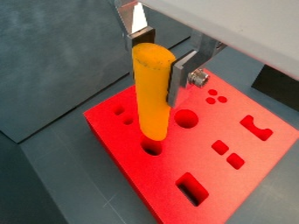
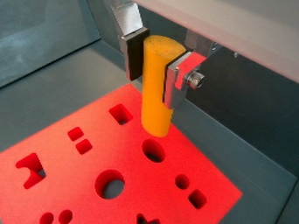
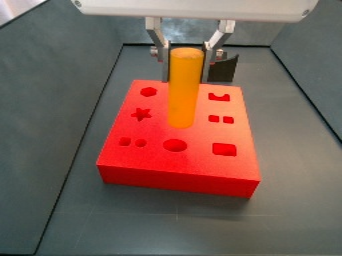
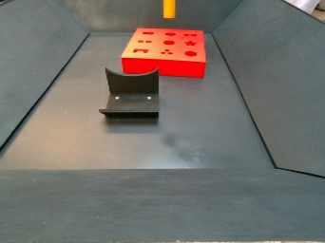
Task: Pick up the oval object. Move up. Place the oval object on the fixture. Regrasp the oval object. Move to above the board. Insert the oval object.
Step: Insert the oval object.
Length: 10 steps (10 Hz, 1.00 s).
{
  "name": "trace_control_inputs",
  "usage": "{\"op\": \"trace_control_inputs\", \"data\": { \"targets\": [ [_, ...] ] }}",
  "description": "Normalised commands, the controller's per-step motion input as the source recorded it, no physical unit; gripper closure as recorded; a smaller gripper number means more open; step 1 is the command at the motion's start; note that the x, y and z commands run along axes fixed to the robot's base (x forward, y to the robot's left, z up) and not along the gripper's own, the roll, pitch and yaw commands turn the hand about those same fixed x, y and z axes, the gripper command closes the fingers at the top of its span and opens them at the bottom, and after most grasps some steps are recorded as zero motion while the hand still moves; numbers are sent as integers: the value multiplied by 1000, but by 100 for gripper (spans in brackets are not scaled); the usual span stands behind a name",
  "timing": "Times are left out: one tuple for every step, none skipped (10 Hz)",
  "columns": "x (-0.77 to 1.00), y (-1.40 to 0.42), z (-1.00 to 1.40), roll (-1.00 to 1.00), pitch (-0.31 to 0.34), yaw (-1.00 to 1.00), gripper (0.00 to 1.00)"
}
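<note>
My gripper (image 1: 158,61) (image 2: 155,68) (image 3: 186,52) is shut on the upper end of the oval object (image 1: 152,96) (image 2: 156,96) (image 3: 185,90), a long yellow-orange peg held upright. The peg hangs over the near side of the red board (image 1: 128,166) (image 2: 70,171) (image 3: 181,172). Its lower end is several centimetres above the top face, close to an oval hole (image 2: 155,150) and not inside it. In a side view only the peg's tip (image 4: 169,9) shows above the board (image 4: 162,65). The dark fixture (image 4: 131,93) stands on the floor apart from the board, with nothing on it.
The board's top has several cut-outs: star, circles, squares and a slot. Sloping dark grey walls (image 4: 45,85) enclose the floor on both sides. Part of the fixture (image 3: 227,66) shows just beyond the board's far edge, behind the gripper.
</note>
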Motion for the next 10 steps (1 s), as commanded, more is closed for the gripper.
{"op": "trace_control_inputs", "data": {
  "targets": [
    [194,11,-169,110,51,0,100],
    [89,17,-151,91,34,0,100],
    [3,0,0,7,11,0,100],
    [46,-57,0,0,0,0,100],
    [203,-49,-114,49,3,0,100],
    [203,-11,-300,146,0,0,100],
    [197,-17,-371,197,0,-6,100],
    [260,0,-420,191,0,0,100],
    [240,0,-314,173,0,0,100],
    [197,-26,-94,59,0,-34,100]
  ]
}}
